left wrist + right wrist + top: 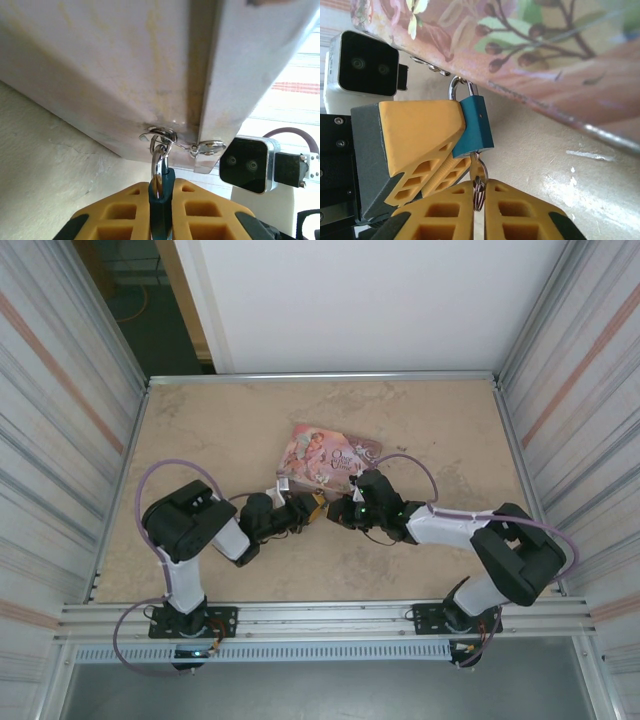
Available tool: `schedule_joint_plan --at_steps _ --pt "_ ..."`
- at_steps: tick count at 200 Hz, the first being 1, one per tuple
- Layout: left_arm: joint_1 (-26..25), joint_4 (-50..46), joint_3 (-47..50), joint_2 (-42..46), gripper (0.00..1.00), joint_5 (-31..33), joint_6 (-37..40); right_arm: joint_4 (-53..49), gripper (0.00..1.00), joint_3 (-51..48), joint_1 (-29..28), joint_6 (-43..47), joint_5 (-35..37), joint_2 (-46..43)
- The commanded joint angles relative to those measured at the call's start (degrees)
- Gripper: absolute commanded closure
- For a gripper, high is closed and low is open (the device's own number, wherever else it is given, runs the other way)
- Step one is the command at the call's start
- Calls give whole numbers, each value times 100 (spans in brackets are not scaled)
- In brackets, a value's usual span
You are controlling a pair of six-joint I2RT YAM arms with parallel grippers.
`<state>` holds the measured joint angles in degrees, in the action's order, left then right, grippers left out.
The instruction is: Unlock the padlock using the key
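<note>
gripping the small teal-bodied padlock [474, 125], thin shackle [455, 87] hooked through the hasp [165, 136] of the pink illustrated tin [535, 55], in the closed left pincer [161, 207], and pinching the slim silvery key [477, 172] in the right pincer [479, 197] at its keyhole; seemingly the turning step, calling next for a steady twist

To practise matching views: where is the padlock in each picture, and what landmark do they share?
Top external: too small to tell, at the tin's near edge.
Left wrist: padlock bottom centre, hung from the tin's clasp.
Right wrist: padlock centre left, under the tin.
Shared landmark: the tin.
</note>
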<state>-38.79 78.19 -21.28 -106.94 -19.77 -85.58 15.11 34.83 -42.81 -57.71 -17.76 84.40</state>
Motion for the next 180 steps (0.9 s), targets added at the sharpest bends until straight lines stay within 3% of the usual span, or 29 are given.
schedule_joint_plan --at_steps 1,94,180 --pt "-14 -182 16 292 98 185 171 -234 83 68 -35 261 148 -358" --pt "8 -2000 -43 1376 100 359 60 -1690 55 304 -74 2238 869 -1733" --pt "3 -4199 -383 2502 100 513 217 -1116 22 -143 -71 4041 846 -3049"
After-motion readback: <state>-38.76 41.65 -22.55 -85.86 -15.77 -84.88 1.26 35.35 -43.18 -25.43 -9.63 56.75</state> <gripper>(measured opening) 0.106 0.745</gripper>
